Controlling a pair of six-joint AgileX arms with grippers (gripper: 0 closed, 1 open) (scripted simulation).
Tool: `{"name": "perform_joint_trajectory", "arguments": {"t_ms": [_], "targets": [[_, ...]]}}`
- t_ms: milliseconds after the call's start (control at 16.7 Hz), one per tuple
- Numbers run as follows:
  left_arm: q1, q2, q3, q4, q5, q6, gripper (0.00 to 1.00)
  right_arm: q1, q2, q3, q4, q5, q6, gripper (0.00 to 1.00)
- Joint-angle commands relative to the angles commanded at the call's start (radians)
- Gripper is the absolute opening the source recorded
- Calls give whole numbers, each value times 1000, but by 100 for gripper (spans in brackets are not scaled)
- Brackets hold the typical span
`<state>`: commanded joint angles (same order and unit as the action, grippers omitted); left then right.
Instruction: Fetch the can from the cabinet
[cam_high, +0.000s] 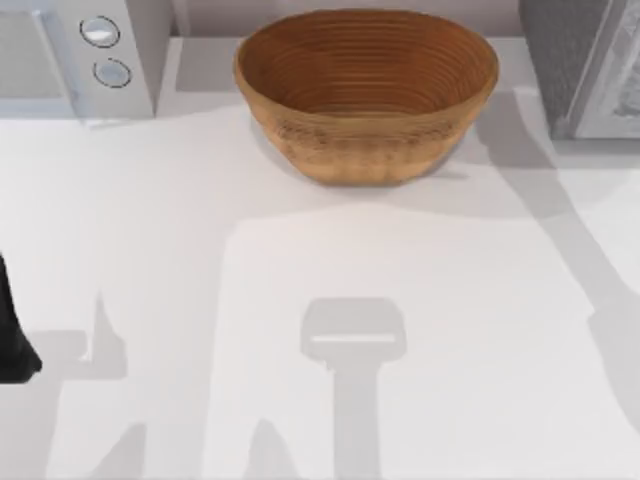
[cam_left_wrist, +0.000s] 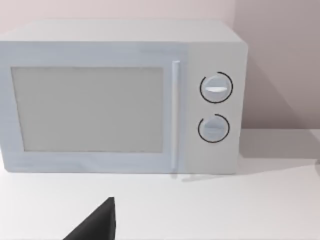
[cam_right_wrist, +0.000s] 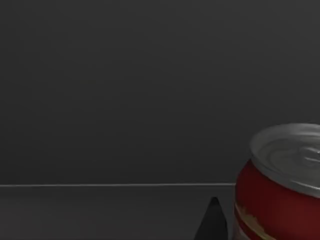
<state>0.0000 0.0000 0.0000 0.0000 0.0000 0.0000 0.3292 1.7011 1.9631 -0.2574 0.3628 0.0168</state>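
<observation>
A red can (cam_right_wrist: 277, 200) with a silver lid stands upright inside the dark grey cabinet (cam_right_wrist: 150, 90), on its floor. A black tip of my right gripper (cam_right_wrist: 212, 222) shows just beside the can, a small gap away from it. From above, the grey cabinet (cam_high: 575, 60) stands at the table's far right corner. My left arm (cam_high: 10, 335) sits at the table's left edge. A black tip of my left gripper (cam_left_wrist: 97, 225) hangs over the table in front of the microwave.
A white microwave (cam_high: 90, 50) with two dials stands at the far left, its door (cam_left_wrist: 90, 110) shut. A large woven basket (cam_high: 365, 90) sits at the far middle. The white table (cam_high: 330, 260) stretches in front of them.
</observation>
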Motion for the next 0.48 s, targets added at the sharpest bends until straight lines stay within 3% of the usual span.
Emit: {"name": "perform_joint_trajectory", "arguments": {"t_ms": [480], "targets": [[0,0,0,0,0,0,100,240,-317,-46,-263,237,-1,0]]}}
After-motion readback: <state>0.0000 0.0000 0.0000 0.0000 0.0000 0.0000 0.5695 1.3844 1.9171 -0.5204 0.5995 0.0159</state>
